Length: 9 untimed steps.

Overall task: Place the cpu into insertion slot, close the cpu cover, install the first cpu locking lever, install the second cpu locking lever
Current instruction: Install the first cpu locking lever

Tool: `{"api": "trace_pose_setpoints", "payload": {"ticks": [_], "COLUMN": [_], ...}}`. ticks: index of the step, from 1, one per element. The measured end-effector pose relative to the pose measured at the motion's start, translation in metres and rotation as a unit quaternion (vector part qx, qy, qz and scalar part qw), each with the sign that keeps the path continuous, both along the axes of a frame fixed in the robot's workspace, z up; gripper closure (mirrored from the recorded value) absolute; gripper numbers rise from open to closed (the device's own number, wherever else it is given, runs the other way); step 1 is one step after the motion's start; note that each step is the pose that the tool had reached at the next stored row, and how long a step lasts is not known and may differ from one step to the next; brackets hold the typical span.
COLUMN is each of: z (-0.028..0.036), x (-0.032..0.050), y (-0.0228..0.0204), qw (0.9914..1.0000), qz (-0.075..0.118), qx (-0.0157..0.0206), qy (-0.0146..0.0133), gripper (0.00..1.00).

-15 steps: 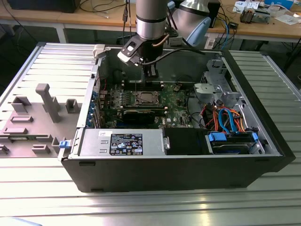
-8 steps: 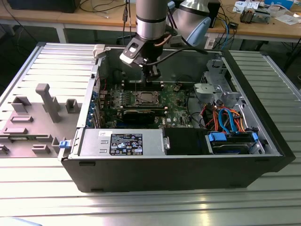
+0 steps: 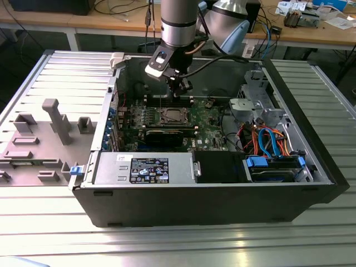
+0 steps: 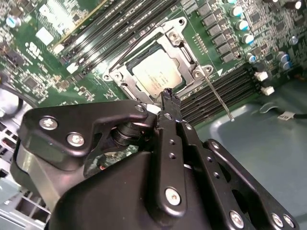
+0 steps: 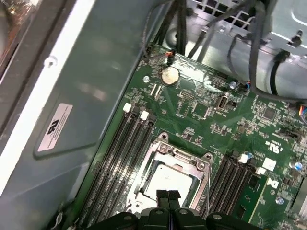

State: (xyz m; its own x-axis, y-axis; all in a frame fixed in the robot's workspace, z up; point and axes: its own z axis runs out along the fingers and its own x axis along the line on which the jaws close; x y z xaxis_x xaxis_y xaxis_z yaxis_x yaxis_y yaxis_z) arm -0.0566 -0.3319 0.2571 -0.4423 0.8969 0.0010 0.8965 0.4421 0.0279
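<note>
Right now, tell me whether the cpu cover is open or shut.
Shut: the cpu cover lies flat around the cpu in both wrist views.

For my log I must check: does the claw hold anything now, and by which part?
Nothing is held: the claw is shut and empty, just above the seated cpu.

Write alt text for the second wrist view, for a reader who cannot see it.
The shut end effector hovers at the edge of the cpu cover, whose metal frame lies around the cpu on a green circuit board. A thin lever rod juts out beside it.
</note>
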Motion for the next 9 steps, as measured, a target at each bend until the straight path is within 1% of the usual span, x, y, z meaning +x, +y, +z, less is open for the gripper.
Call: {"api": "trace_pose_setpoints", "payload": {"ticks": [3,4,5,6,9], "z": [0.0,0.0,0.0,0.0,0.0], "x": [0.0,0.0,0.0,0.0,0.0], "y": [0.0,0.0,0.0,0.0,0.0], "qw": [0.99975,0.99944,0.99882,0.99823,0.99684], "qz": [0.022,0.033,0.049,0.059,0.079], "qx": [0.0,0.0,0.0,0.0,0.0], "qy": [0.0,0.0,0.0,0.0,0.0], "gripper": [0.89,0.89,0.89,0.89,0.89]}}
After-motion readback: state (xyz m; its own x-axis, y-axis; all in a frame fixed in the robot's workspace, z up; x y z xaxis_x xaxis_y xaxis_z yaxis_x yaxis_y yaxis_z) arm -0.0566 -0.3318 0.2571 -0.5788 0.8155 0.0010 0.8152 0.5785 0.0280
